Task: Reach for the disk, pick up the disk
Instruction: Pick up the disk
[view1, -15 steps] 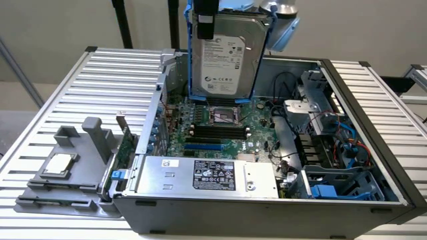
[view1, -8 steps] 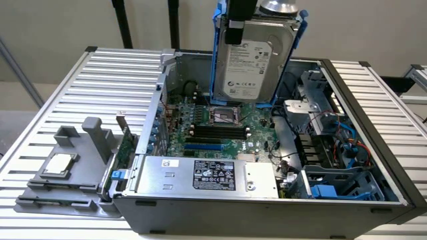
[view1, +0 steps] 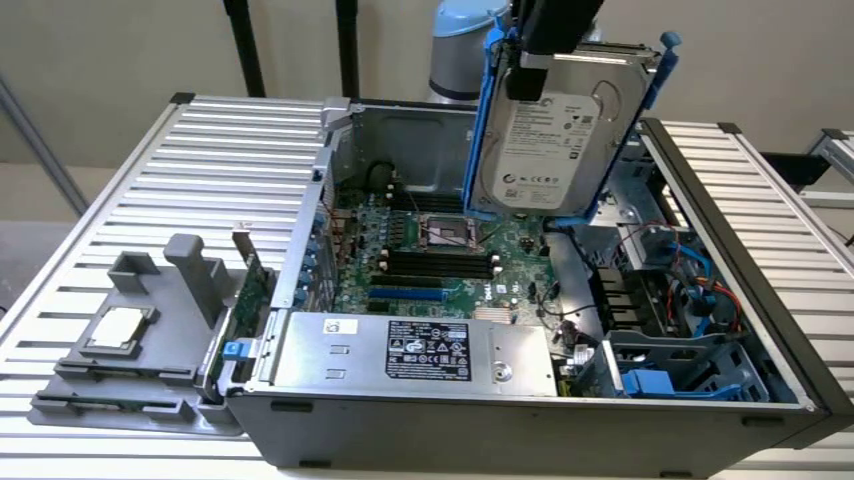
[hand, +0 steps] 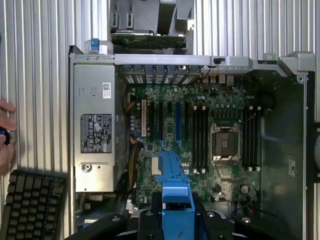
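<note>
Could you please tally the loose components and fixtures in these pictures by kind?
Silver-grey metal hard drive in blue plastic carrier, held in the hand: 1
Small square silver chip: 1
Grey plastic fixture: 1
Black keyboard: 1
Total: 4

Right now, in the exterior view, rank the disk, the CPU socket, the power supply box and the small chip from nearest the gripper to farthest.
1. disk, held in the gripper, lifted above the case
2. CPU socket, on the motherboard below
3. power supply box, along the case's front
4. small chip, on the grey fixture, exterior view's left
</note>
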